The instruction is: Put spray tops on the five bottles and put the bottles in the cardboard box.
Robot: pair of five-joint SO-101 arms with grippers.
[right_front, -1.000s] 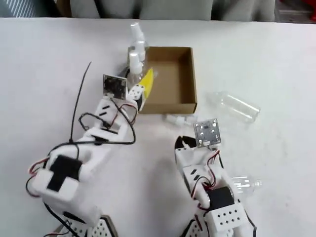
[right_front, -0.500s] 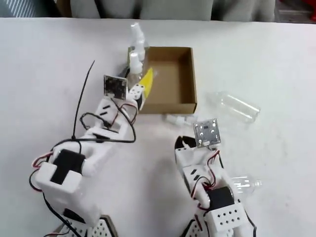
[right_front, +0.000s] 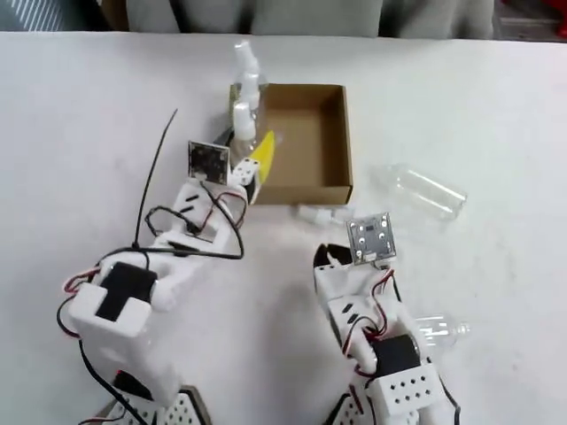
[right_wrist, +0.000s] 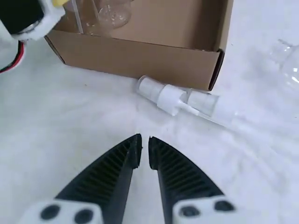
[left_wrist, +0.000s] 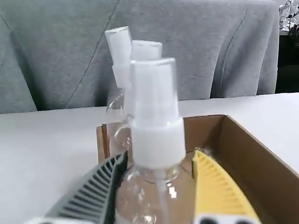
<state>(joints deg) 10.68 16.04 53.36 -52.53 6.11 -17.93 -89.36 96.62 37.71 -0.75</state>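
Left claw (left_wrist: 160,157) gripping capped bottle (left_wrist: 154,140), upright, at left wall of box (right_front: 306,192); cannot tell if base clears rim.
- Risk: base catches wall on way in, bottle tilts or slips from smooth grip.
- Risk: two capped bottles (right_front: 244,60) stand just beyond; sideways swing knocks them over.
- Risk: release too high, bottle topples in box.

Right claw (right_wrist: 144,150) nearly closed on nothing, low over counter (right_front: 461,106) near spray tops (right_wrist: 175,99) lying by box front.
- Risk: sweep nudges tops away.

Two uncapped bottles (right_front: 423,191) lie loose and may roll.
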